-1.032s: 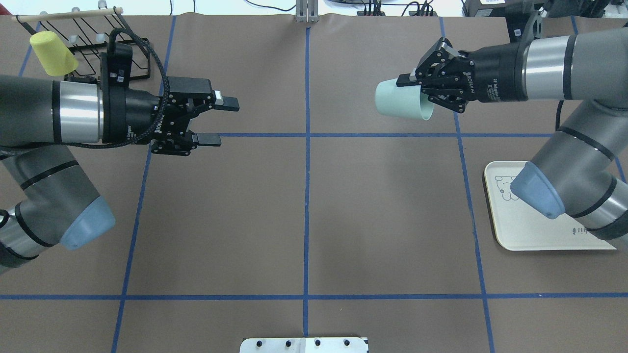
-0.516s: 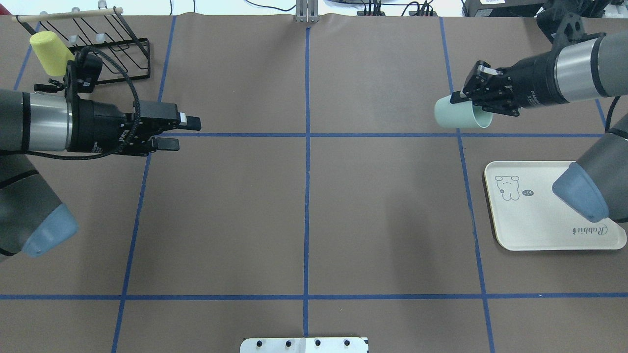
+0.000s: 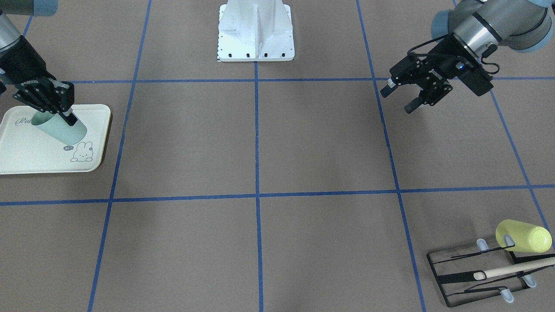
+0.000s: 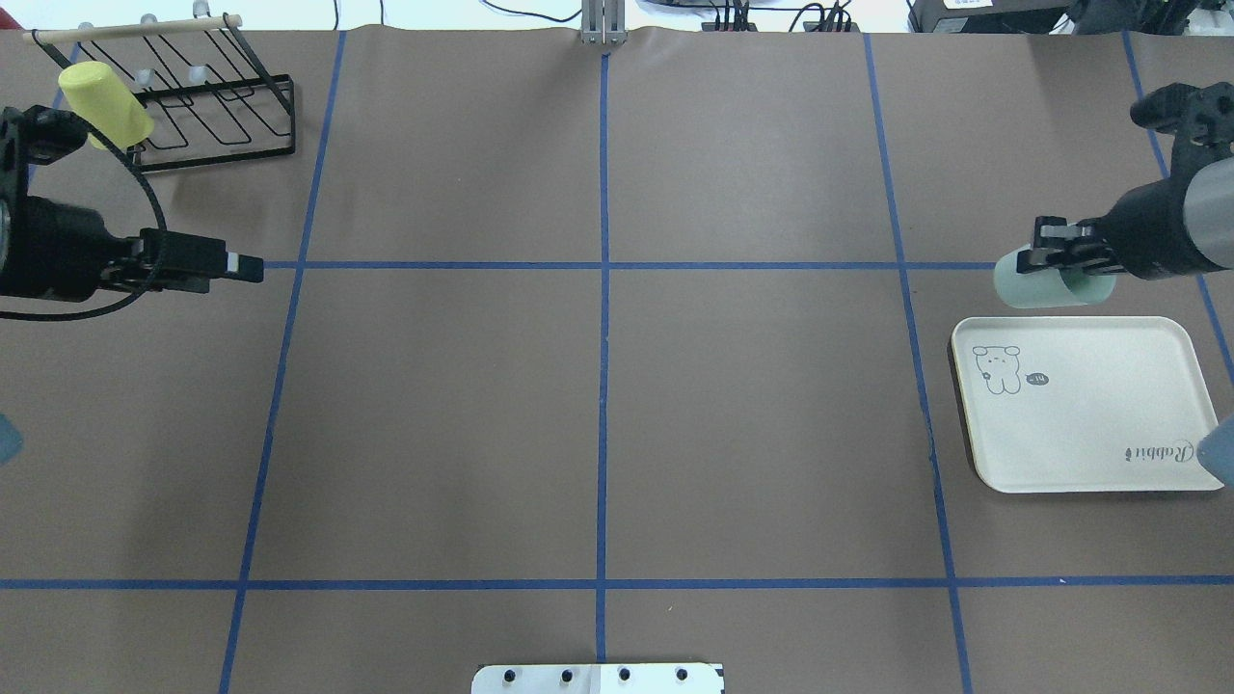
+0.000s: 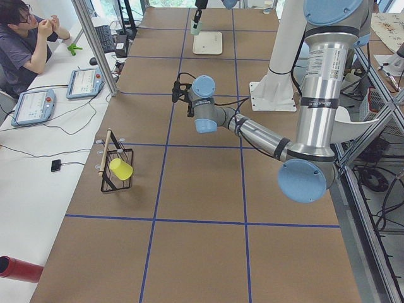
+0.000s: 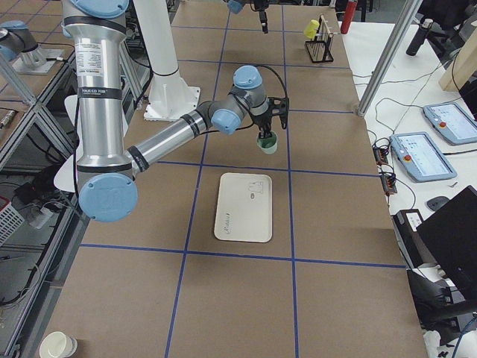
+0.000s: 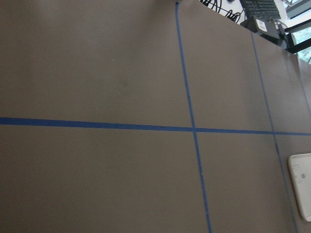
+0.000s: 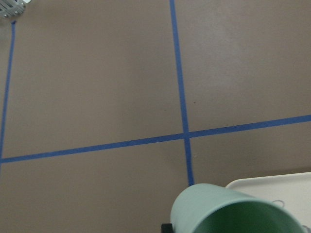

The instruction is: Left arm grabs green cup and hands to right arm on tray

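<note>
Green cup (image 4: 1046,280): one. Pale mint, smooth, no handle. It is tipped on its side, with the closed base to the left and the mouth to the right. It is held off the tabletop (image 4: 598,414) at the far right of the scene, just beyond the far left corner of the tray (image 4: 1089,439), and is not resting on it.

Other items, left to right in the overhead view:

- Left gripper (image 3: 399,99): one. It hangs over the left part of the tabletop. The fingers are spread apart with nothing between them, as the front-facing view shows.
- Yellow-green cup (image 4: 104,104): one, tilted on a prong in the far left corner. With the mint one, that makes two cups in all.
- Wire rack (image 4: 222,116): one, black. It carries the yellow-green cup, and a pale wooden rod (image 4: 135,29) runs along its top.
- Tabletop: one, brown, divided into squares by blue tape lines.
- Base plate (image 4: 598,678): one, white, at the middle of the near edge.
- Right gripper (image 4: 1053,249): one. Its fingers are closed on the green cup's wall at the mouth end.
- Tray: one, cream-white with rounded corners, lying flat at the right. It has a bunny drawing at the far left corner and "Rabbit" script at the near right.
</note>
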Motion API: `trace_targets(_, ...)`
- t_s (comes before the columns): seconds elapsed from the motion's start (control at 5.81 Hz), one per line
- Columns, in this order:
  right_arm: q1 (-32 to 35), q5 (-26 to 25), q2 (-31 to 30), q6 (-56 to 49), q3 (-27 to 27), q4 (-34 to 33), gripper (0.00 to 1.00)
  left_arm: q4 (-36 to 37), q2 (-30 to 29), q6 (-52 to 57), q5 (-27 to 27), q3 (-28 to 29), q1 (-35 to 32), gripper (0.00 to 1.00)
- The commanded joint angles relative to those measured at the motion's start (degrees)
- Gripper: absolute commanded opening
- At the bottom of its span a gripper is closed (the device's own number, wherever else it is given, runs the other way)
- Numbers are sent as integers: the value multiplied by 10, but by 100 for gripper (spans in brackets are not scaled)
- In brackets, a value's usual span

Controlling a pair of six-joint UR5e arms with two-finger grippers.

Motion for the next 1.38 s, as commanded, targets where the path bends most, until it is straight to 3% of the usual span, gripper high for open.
trace_targets(0.0, -1, -38, -71, -143, 9, -19, 0, 106, 66, 235, 1, -6, -64, 100)
trace_targets(0.34, 1, -31, -121, -226, 6, -19, 0, 235, 115, 459, 1, -2, -130, 100)
trace_targets(0.52, -1, -28, -129, -236, 2, -17, 0, 314, 122, 502, -1, -5, -170, 100)
trace_targets(0.69, -4, -25, -130, -231, -10, -10, 0, 444, 111, 567, -1, -5, -198, 100)
trace_targets(0.86, -8, -26, -128, -225, -26, 7, 0, 493, 82, 602, 0, -6, -214, 100)
trace_targets(1.2, -54, -34, -98, -144, -68, 54, 0, 493, 83, 603, -2, -6, -217, 100)
